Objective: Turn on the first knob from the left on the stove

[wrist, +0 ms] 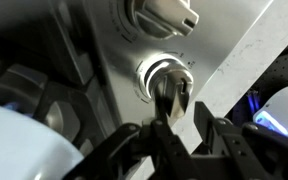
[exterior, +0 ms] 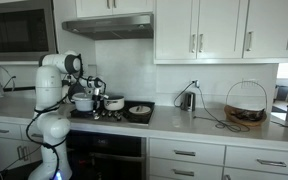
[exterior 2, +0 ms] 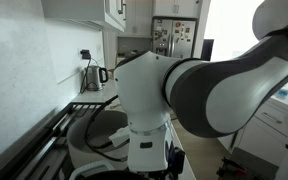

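In the wrist view my gripper [wrist: 177, 118] is right at the stove's steel front panel [wrist: 104, 40]. Its two dark fingers sit on either side of the blade of a silver knob [wrist: 169, 92], which has a bright ring around it; they are opening. A second silver knob [wrist: 162, 14] sits beside it at the frame's top. In an exterior view the stove [exterior: 112, 116] carries pots and my arm [exterior: 56, 88] bends down to its front edge. My arm [exterior 2: 184, 95] fills most of an exterior view and hides the knobs there.
Two pots [exterior: 84, 100] and a dark pan [exterior: 138, 110] stand on the stove. A kettle [exterior: 187, 99] and a wire basket [exterior: 246, 105] sit on the counter beyond. A range hood [exterior: 109, 26] hangs above. The kettle also shows in an exterior view [exterior 2: 94, 75].
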Controlling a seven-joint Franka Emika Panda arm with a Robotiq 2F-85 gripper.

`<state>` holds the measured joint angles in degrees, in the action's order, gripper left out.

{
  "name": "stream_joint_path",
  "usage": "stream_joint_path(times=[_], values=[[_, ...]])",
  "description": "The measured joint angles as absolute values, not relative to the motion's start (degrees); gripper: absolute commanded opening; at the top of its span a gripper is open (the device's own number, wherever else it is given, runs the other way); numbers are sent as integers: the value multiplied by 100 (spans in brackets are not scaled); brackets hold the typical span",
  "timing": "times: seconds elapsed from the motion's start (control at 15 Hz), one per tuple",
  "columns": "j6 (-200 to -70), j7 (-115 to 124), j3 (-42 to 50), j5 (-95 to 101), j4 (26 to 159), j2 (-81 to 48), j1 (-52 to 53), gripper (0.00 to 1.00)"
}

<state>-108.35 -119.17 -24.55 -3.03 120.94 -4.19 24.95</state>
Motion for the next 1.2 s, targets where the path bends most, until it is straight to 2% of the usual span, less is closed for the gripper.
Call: stream_joint_path(times=[0.27, 0.33, 1.2], values=[[-10488, -11907, -2481, -296, 12061, -385, 2503, 97], [-10387, -11906, -2489, -293, 12051, -380, 2509, 100], [-10200, -11409, -2491, -202, 11944, 73, 2522, 100]])
